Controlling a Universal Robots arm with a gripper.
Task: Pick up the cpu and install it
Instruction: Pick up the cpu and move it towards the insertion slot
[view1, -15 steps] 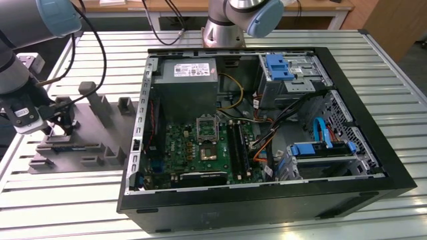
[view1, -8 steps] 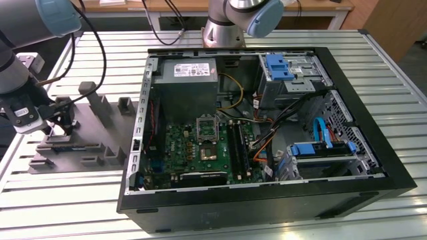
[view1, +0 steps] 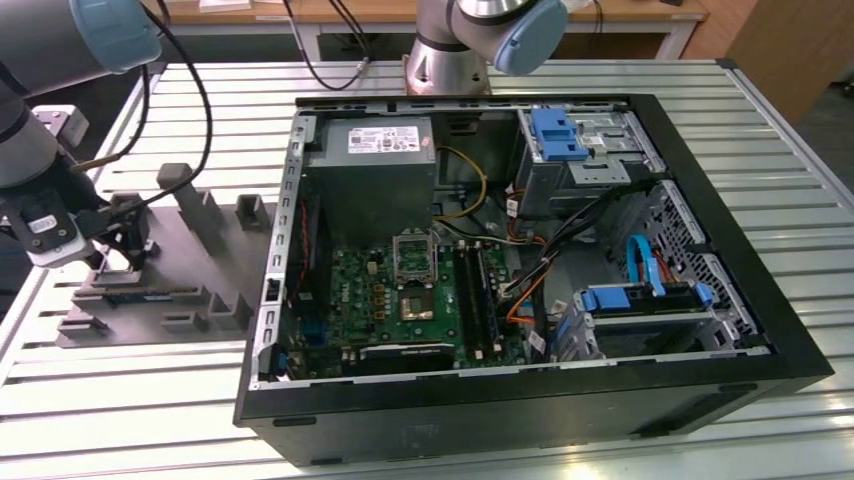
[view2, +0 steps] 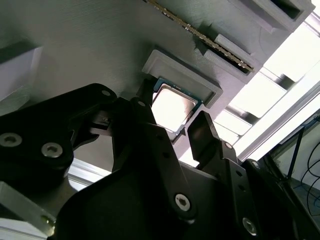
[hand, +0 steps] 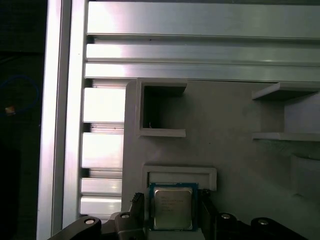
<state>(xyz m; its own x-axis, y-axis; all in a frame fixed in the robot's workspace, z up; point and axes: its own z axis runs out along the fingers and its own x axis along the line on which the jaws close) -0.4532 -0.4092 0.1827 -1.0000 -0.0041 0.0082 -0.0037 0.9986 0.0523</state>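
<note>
The cpu (hand: 172, 209), a flat square chip with a shiny metal top, lies in a shallow framed recess of the grey moulded tray (hand: 235, 165). My gripper (hand: 172, 217) hangs low over it, with one dark finger (hand: 138, 206) on each side of the chip and a thin gap at each edge. In the second wrist view the cpu (view2: 172, 106) shows between the same black fingers (view2: 204, 131), still seated in its recess. In the exterior view my gripper (view1: 118, 258) is down at the tray (view1: 200, 290), on the exterior view's left.
An open computer case (view1: 747, 300) lies to the exterior view's right of the tray, its motherboard (view1: 387, 300) facing up among cables and drive bays. Upright blocks (view1: 200, 215) rise from the tray. A memory stick (view2: 200, 35) lies in a tray slot. A second arm's base (view1: 447, 50) stands behind.
</note>
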